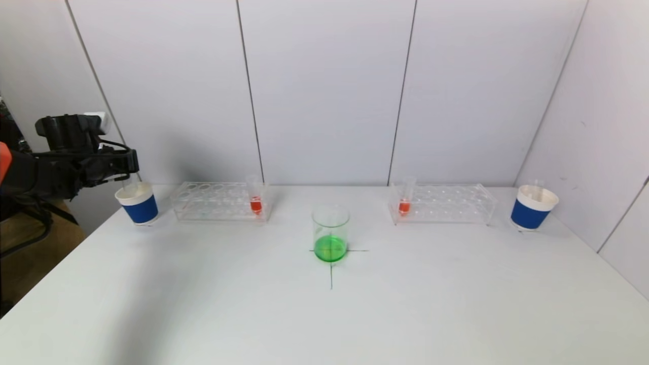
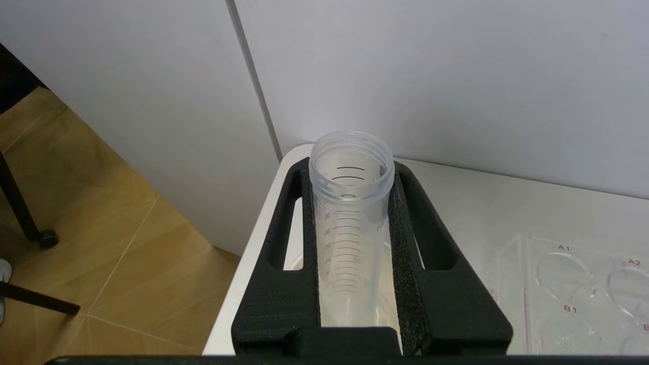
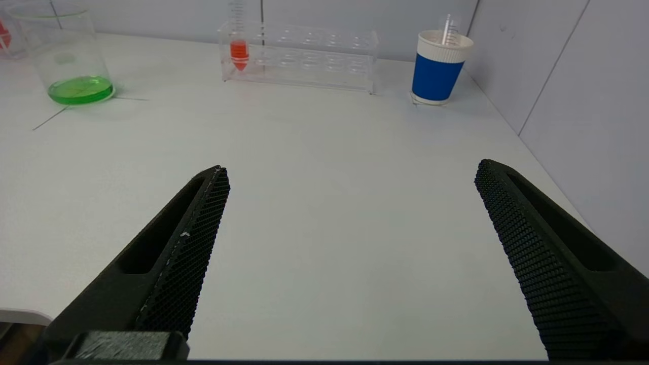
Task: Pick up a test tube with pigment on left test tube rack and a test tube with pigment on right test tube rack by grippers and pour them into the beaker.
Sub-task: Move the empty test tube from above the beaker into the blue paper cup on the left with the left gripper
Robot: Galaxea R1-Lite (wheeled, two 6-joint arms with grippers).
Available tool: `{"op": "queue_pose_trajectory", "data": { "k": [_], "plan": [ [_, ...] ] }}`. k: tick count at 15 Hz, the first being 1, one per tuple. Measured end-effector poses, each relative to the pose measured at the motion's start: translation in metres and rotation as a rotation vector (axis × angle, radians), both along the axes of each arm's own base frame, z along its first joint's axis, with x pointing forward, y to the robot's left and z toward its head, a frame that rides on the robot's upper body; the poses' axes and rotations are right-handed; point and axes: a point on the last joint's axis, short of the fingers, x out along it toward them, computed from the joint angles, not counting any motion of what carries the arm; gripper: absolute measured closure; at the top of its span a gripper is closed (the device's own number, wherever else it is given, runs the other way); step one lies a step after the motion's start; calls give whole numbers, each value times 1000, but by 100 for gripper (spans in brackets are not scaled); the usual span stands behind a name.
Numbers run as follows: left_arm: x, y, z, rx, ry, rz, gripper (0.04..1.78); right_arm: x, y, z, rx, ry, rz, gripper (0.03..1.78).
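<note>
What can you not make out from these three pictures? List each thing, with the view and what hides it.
- Empty tube held by the left pincer: its lower end is hidden in the left wrist view by the pincer's black base.
- Right pincer: absent from the head view, outside the frame.
- Left cup: its contents are hidden in the head view by its rim.
- Left rack: cut off by the left wrist view's edge.

Green liquid in beaker [image 1: 330, 233], orange-red pigment in tubes [image 1: 256, 204], blue-banded cups [image 1: 138, 203].
</note>
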Motion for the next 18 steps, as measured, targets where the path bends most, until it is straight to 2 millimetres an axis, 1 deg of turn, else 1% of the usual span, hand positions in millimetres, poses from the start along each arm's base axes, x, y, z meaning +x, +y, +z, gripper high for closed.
{"op": "queue_pose_trajectory", "data": {
  "k": [6, 18],
  "plan": [
    [-10, -3, -5, 1, -8, -8, 140, 0, 0, 0, 0, 0, 0, 5],
    [-12, -4, -11, -12, 11, -20, 140, 0, 0, 0, 0, 0, 0, 5]
  ]
}}
